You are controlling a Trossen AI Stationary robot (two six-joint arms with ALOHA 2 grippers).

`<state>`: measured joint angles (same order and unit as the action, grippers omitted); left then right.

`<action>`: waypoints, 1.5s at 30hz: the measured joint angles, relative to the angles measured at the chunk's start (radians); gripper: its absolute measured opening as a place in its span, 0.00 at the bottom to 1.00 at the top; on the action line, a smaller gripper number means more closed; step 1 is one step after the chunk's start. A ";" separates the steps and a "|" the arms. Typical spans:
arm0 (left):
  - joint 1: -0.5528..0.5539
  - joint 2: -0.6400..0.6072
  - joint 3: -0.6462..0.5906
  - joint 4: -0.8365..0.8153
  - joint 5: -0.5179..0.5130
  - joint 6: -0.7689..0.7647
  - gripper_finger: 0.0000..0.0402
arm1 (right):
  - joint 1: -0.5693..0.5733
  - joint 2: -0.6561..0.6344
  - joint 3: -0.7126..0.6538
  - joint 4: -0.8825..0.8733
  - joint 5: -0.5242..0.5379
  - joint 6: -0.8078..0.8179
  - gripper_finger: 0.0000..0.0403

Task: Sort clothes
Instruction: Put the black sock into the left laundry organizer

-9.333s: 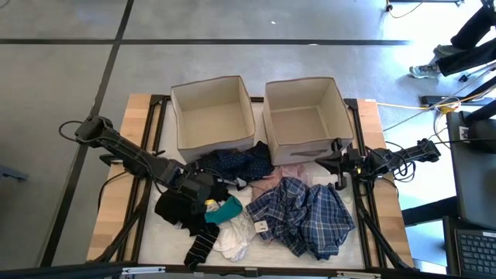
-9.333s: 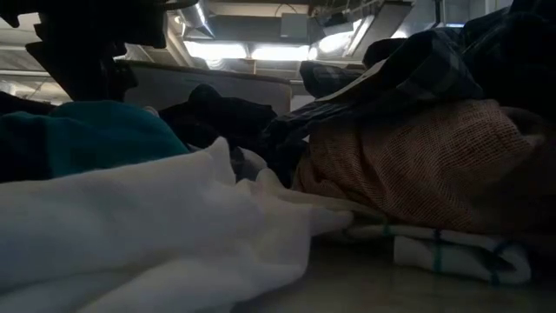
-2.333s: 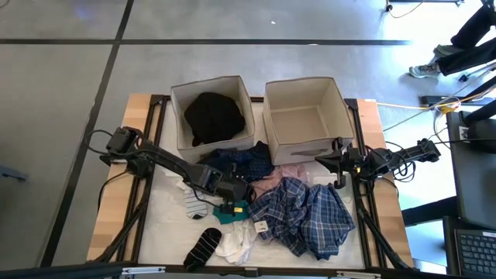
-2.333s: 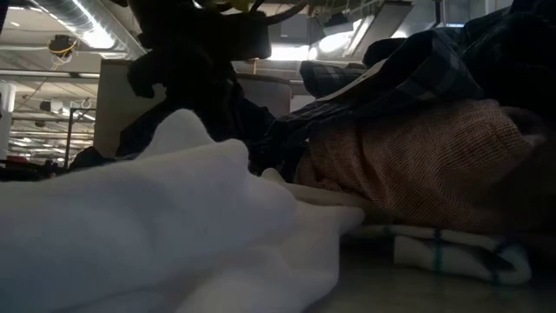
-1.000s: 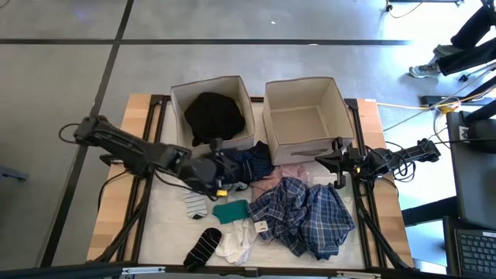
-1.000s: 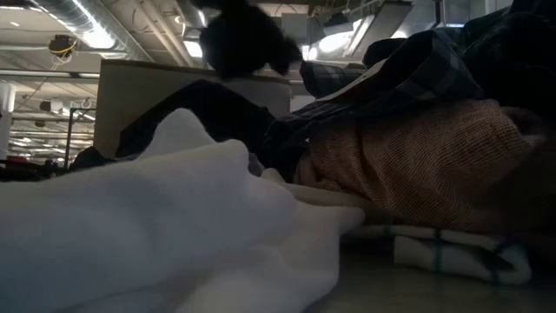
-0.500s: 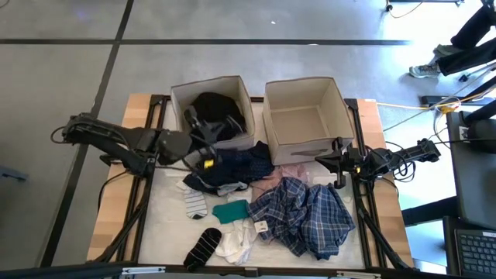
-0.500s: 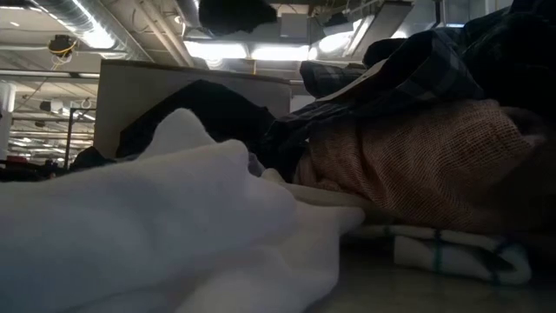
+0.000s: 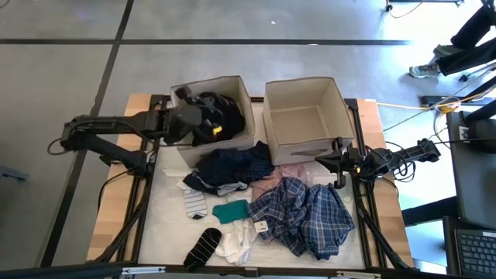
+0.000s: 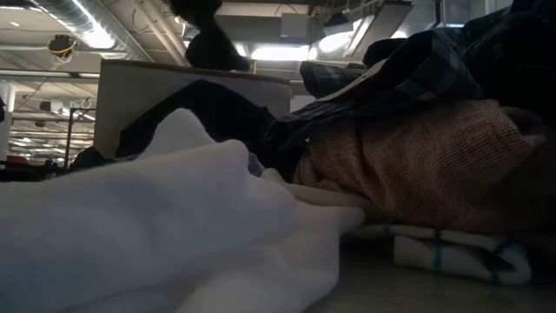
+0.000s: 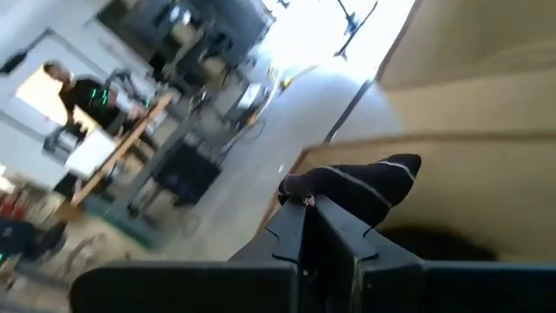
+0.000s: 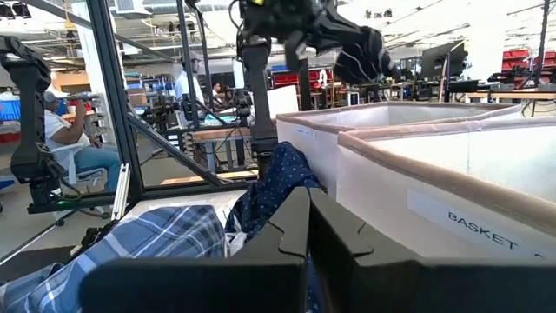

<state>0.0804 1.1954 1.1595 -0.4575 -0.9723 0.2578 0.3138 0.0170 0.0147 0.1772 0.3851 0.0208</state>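
My left gripper (image 9: 203, 118) is over the left beige box (image 9: 209, 82), shut on a small dark piece with thin pale stripes (image 11: 369, 183). The piece also shows in the low view as a dark shape (image 10: 205, 35) above the box wall. A black garment (image 9: 226, 108) lies in that box. On the table lie the navy garment (image 9: 232, 167), the blue-plaid one (image 9: 306, 213), the pink one (image 9: 291, 174), the teal item (image 9: 230, 211), a pale sock (image 9: 194, 204), a striped sock (image 9: 203, 246) and a white piece (image 9: 236, 242). My right gripper (image 9: 338, 166) rests shut at the table's right. My left gripper pinches one end of the dark striped piece (image 11: 300, 189) between its two shut fingertips (image 11: 304, 217). The rest of the piece sticks out past the fingers. It is lifted clear, above the left box and the black garment in it.
The right beige box (image 9: 298, 81) stands beside the left one at the far side, labelled BASKET (image 12: 473, 224). The clothes pile fills the table's middle and near right. People sit and stand in the room beyond the table (image 12: 65, 130).
My left gripper has risen from the pile and swung toward the table's far edge, ending over the left box. It has closed and carried the small dark piece, lifted clear of the pile.
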 joint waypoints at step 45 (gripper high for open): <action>-0.135 0.000 -0.006 -0.147 0.103 -0.244 0.32 | 0.000 0.000 0.000 -0.001 0.000 -0.003 0.03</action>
<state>-0.0541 1.1954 1.1534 -0.6043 -0.8693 0.0135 0.3134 0.0170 0.0148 0.1761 0.3851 0.0177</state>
